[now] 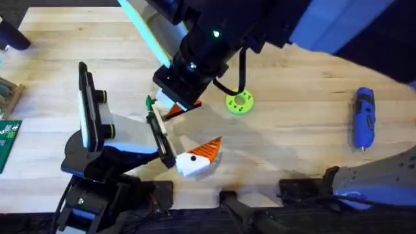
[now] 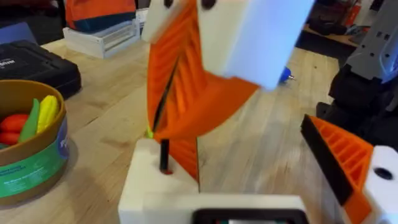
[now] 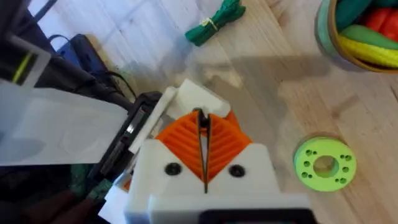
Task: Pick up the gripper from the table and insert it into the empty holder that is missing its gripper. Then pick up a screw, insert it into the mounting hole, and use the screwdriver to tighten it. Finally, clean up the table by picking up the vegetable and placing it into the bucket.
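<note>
My right gripper [image 3: 203,121] reaches across the table [image 1: 299,84] and is shut on a thin black screw [image 2: 165,155]. The screw's lower end meets the white holder [image 2: 146,186], one side of my open left gripper [image 2: 249,155]. An orange wedge [image 2: 185,158] stands against that holder; I cannot tell whether it is the gripper or a pad tip. The opposite left finger [image 1: 207,149] carries its orange tip. The blue screwdriver [image 1: 363,120] lies at the far right. The dark-green vegetable [image 3: 217,18] lies beyond the holder. The bucket [image 2: 31,168] holds toy food.
A bright green disc with holes [image 1: 239,103] lies just right of the right gripper. A black case [image 2: 31,62] and a white box [image 2: 102,37] sit behind the bucket. A green circuit board [image 1: 6,140] is at the left edge.
</note>
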Robot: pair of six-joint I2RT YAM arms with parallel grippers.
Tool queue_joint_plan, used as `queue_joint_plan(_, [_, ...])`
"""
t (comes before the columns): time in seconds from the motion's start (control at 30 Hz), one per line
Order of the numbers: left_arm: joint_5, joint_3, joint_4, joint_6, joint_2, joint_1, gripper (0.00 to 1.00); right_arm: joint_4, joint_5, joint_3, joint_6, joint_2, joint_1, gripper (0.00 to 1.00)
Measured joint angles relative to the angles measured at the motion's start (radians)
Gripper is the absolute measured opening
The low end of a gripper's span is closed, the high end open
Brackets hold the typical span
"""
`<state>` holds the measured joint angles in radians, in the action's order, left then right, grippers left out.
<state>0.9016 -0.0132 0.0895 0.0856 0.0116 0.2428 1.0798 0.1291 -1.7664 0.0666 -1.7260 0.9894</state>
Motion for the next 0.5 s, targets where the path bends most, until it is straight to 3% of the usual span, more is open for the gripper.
queue_joint_plan(0.5, [0.0,0.0,0.0,0.004,0.0,0.0,0.985,0.028,0.002,-0.004,-0.011,-0.011,0.005,0.007])
